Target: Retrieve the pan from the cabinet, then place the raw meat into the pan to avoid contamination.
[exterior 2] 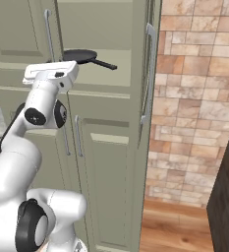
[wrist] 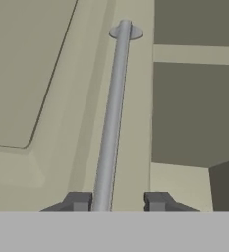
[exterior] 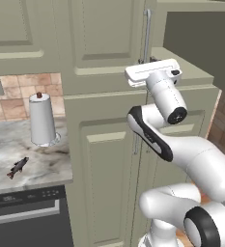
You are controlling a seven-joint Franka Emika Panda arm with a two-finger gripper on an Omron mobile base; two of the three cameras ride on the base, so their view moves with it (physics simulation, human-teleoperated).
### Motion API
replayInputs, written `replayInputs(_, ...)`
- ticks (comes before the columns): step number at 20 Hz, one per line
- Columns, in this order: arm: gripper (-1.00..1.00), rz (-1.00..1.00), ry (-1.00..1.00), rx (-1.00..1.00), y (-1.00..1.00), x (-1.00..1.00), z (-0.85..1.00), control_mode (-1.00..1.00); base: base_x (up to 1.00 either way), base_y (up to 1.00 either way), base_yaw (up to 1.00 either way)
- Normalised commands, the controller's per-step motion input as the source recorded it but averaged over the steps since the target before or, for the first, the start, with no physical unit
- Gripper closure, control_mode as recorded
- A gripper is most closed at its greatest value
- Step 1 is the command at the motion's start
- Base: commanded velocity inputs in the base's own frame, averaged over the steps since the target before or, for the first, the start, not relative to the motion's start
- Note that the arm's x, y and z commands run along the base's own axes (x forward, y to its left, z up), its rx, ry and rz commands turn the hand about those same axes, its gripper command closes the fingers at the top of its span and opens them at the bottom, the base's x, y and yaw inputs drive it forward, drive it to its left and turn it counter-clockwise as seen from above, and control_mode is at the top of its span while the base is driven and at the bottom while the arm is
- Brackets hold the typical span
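Observation:
The tall sage-green cabinet stands ahead. In the hand view my gripper is open and straddles the long silver bar handle of an upper door; the left fingertip is close to the bar and the right one stands off it. The same handle rises above my hand in the left base view. The dark pan rests on a cabinet shelf just right of my hand, its thin handle pointing right. The raw meat, a small dark fish, lies on the marble counter to the left.
A paper-towel roll stands on the counter behind the fish, above a dark dishwasher front. Another cabinet door with a long handle juts out at the right, beside a brick wall. A dark unit fills the near right corner.

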Motion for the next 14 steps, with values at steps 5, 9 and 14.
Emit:
replayInputs(5,1.0,-0.02,0.0,0.0,0.19,0.1,-0.12,-1.0,0.0,0.0,0.0)
replayInputs(9,1.0,-0.08,0.0,-0.02,0.35,0.07,-0.17,-1.0,0.0,0.0,0.0)
replayInputs(14,1.0,-0.1,0.0,-0.03,0.41,0.06,-0.18,-1.0,0.0,0.0,0.0)
